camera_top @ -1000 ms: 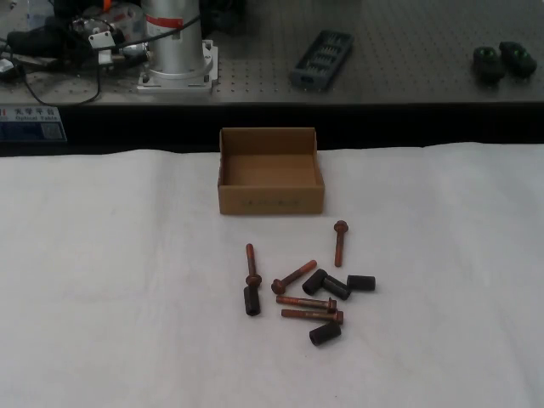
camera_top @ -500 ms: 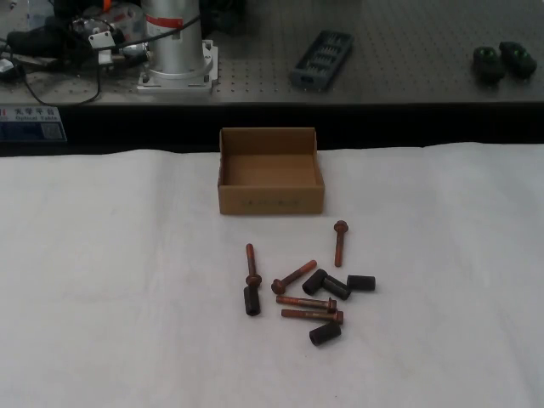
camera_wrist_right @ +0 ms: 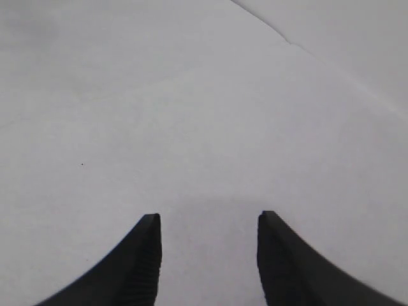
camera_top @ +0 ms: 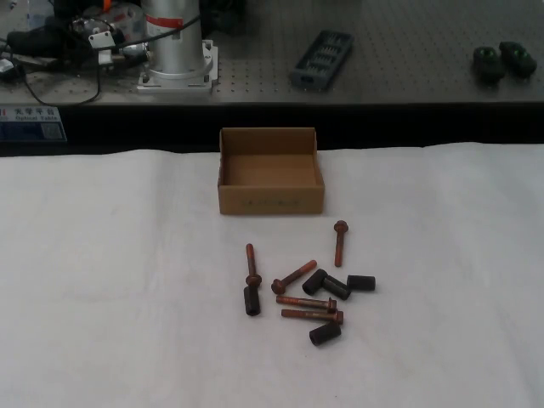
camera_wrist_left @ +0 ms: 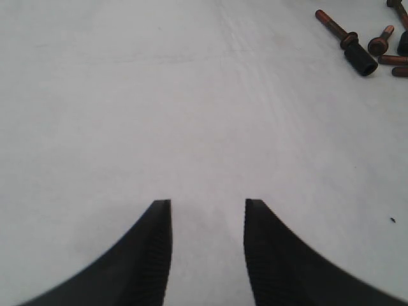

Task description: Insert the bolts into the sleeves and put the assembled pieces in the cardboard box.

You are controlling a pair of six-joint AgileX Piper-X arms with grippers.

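Note:
Several rust-red bolts [camera_top: 307, 302] and several short black sleeves [camera_top: 325, 333] lie scattered on the white cloth [camera_top: 102, 280] in the middle of the bench. One bolt [camera_top: 340, 241] lies apart, nearer the box. Another bolt [camera_top: 251, 263] lies end to end with a sleeve [camera_top: 252, 300]. The open cardboard box [camera_top: 270, 204] stands behind them, with nothing visible inside. My left gripper [camera_wrist_left: 208, 207] is open over bare cloth; a bolt [camera_wrist_left: 334, 27] and a sleeve [camera_wrist_left: 361, 62] lie far off from it. My right gripper [camera_wrist_right: 210, 220] is open above bare cloth.
Behind the cloth runs a dark perforated bench holding a metal column base [camera_top: 176, 55], cables, a black ribbed block [camera_top: 320, 56] and dark round parts [camera_top: 504, 60]. A fold [camera_wrist_right: 299, 48] crosses the cloth near the right gripper. Cloth spreads wide to both sides of the parts.

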